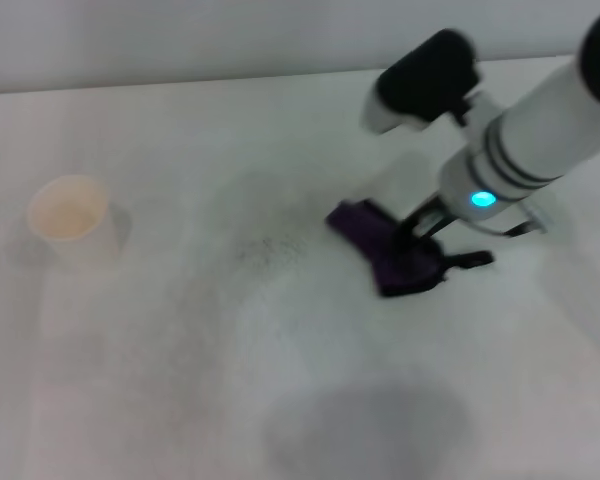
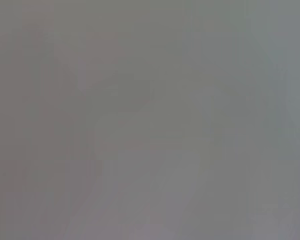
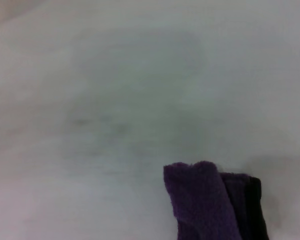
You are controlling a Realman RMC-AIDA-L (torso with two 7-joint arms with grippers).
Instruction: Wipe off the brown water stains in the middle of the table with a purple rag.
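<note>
The purple rag (image 1: 385, 250) lies bunched on the white table (image 1: 160, 380), right of the middle, its black loop tail (image 1: 470, 261) trailing to the right. My right gripper (image 1: 412, 236) comes down from the right and is shut on the rag, holding it against the table. The rag's fold also shows in the right wrist view (image 3: 202, 202). No light-brown blotch shows in any view; only faint dark speckles (image 1: 270, 246) lie left of the rag. The left gripper is out of view, and the left wrist view shows only plain grey.
A white paper cup (image 1: 70, 216) with tan liquid inside stands at the left. The table's far edge (image 1: 230, 78) meets a pale wall. A soft grey shadow (image 1: 370, 425) lies on the near table.
</note>
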